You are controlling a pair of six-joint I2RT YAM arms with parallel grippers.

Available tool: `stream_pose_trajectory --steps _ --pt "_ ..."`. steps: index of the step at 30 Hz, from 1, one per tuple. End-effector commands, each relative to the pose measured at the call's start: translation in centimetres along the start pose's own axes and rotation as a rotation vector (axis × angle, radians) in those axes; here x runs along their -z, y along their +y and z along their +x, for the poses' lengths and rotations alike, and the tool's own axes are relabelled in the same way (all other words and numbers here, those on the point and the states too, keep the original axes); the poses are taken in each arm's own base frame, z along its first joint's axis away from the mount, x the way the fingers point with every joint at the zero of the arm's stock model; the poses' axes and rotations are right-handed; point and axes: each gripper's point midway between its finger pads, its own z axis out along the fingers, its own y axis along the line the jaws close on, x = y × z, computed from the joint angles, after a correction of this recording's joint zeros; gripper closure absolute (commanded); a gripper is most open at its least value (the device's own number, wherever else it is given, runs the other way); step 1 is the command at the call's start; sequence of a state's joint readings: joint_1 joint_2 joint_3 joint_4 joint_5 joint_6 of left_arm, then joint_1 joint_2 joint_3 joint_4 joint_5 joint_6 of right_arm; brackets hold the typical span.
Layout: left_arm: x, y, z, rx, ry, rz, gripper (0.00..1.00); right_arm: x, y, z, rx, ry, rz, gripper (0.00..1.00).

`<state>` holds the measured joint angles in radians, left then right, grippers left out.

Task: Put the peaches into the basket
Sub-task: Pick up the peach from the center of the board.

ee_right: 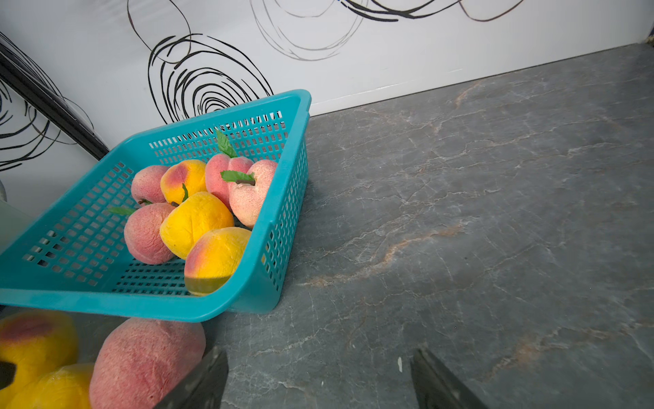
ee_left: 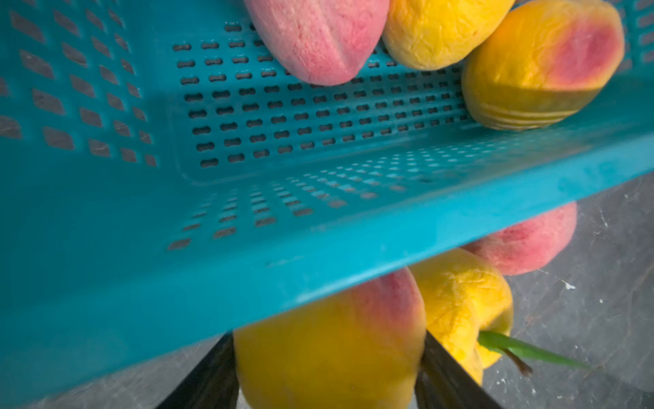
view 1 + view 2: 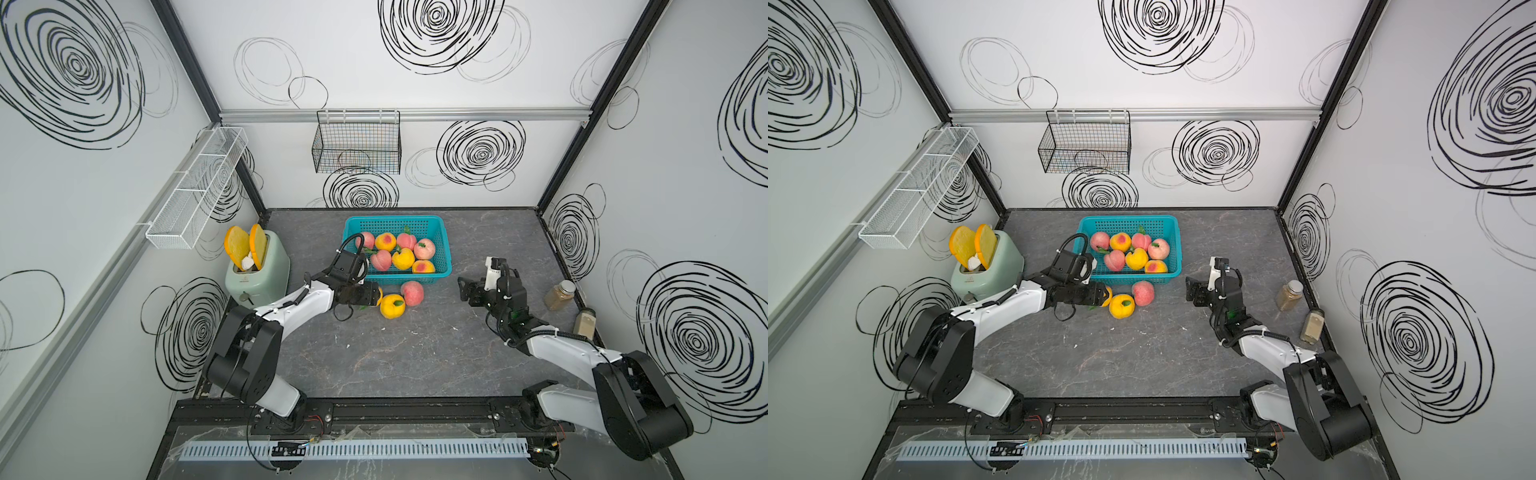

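while its fingers press both sides of a blushed yellow peach, the left gripper grips the fruit just outside the near rim of the turquoise basket, which sits toward the back of the tabletop. whether the fruit is clear of the surface cannot be told. a yellow peach and a pink peach lie side by side just beside the held one, in front of the basket. inside it, seven peaches are already spread along most of its length. the right gripper hangs with jaws apart and empty over bare tabletop beside the basket. by this count seven of ten are in and three remain, one of them in hand.
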<state>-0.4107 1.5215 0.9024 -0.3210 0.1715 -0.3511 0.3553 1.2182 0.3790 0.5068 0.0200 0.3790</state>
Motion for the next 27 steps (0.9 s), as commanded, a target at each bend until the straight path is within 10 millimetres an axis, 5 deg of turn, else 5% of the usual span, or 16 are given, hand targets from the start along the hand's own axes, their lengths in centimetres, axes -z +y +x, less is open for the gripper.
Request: stream_pose_trajectory --steps 1,11,27 --pt "1.8 -0.7 0.1 -0.018 -0.020 0.008 0.46 0.2 -0.2 -0.6 -0.021 -0.029 0.005 0.15" --pt "6.3 -2.6 -2.3 -0.068 -0.132 0.023 0.45 0.2 -0.1 -0.5 -0.024 -0.026 0.001 0.15" --pt "11.1 -2.6 -10.3 -0.170 -0.235 -0.113 0.42 0.5 -0.1 -0.8 -0.024 -0.039 0.001 0.15"
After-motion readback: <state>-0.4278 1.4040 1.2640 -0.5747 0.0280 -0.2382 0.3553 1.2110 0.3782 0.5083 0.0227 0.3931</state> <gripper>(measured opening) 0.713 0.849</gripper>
